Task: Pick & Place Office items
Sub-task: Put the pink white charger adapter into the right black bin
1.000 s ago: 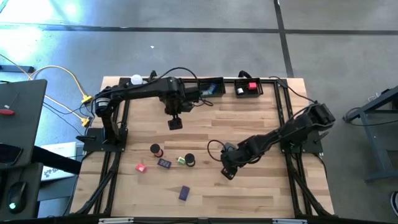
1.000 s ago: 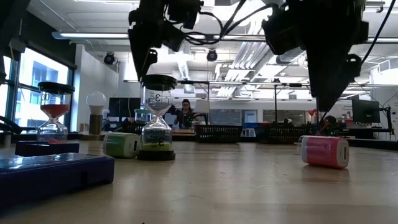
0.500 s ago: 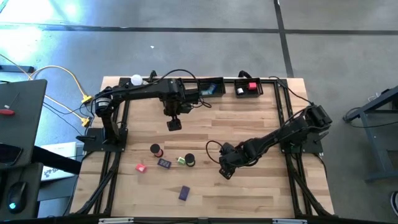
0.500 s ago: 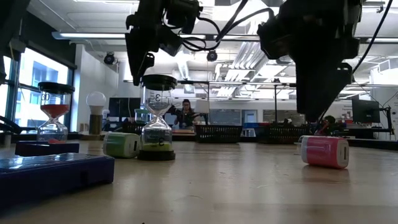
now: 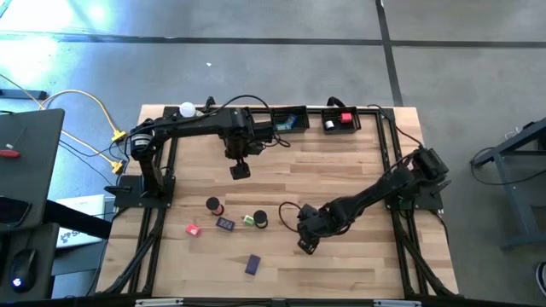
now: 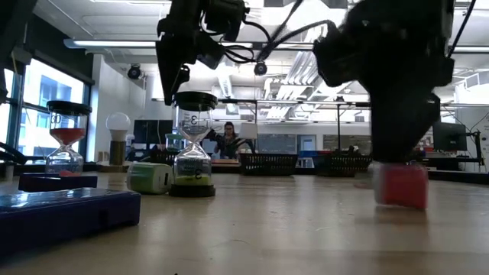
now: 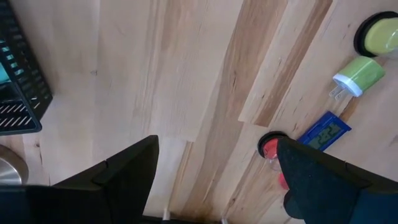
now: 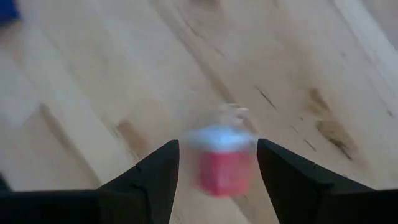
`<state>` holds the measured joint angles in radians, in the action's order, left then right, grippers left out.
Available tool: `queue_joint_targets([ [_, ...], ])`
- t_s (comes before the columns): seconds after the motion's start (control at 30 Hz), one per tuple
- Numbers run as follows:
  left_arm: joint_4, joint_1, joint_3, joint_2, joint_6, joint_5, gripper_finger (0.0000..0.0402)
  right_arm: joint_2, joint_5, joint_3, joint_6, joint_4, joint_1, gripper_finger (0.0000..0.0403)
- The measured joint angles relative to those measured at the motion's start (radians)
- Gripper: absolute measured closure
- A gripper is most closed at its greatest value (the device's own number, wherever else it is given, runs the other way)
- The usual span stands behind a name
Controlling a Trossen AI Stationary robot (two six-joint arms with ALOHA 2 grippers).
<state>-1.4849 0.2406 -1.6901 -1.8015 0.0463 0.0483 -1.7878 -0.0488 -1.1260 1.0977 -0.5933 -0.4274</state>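
A pink block with a white end (image 8: 222, 167) lies on the wooden table, blurred in the right wrist view. My right gripper (image 8: 217, 149) is open, pointing steeply down over it with a finger on each side. From the side, the gripper (image 6: 397, 153) hangs just above the block (image 6: 401, 186). From above, the gripper (image 5: 305, 246) hides the block. My left gripper (image 5: 240, 170) hangs open high over the table's far middle, nothing between its fingers. Left of centre stand or lie a red-topped hourglass (image 5: 213, 205), a blue block (image 5: 225, 223), a green piece (image 5: 248, 219) and a black-topped hourglass (image 5: 260, 220). My right gripper's fingers (image 8: 155, 174) come from above and stand on either side of the pink block's long sides (image 8: 202, 168). The block lies on the table. Whether a finger touches it, I cannot tell.
A small pink piece (image 5: 194, 229) and a purple block (image 5: 252, 264) lie near the front left. Two black trays (image 5: 290, 119) (image 5: 341, 119) stand at the far edge, holding a teal and a red piece. A white ball lamp (image 5: 187, 109) stands at the far left corner.
My right gripper has gone down and a little toward the table's left and near edge, coming down over the pink block with its fingers still apart.
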Motion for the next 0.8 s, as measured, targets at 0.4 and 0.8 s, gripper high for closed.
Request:
queue_joint_targets([
  [0.4,0.046,-0.001,0.07,0.0,0.007,0.002,0.0082,-0.036,0.0,0.001,0.006,0.024,-0.006,0.0198],
  [0.8,0.054,-0.001,0.126,0.001,0.034,0.002,0.0082,-0.019,0.01,-0.066,-0.246,-0.003,0.011,0.0229],
])
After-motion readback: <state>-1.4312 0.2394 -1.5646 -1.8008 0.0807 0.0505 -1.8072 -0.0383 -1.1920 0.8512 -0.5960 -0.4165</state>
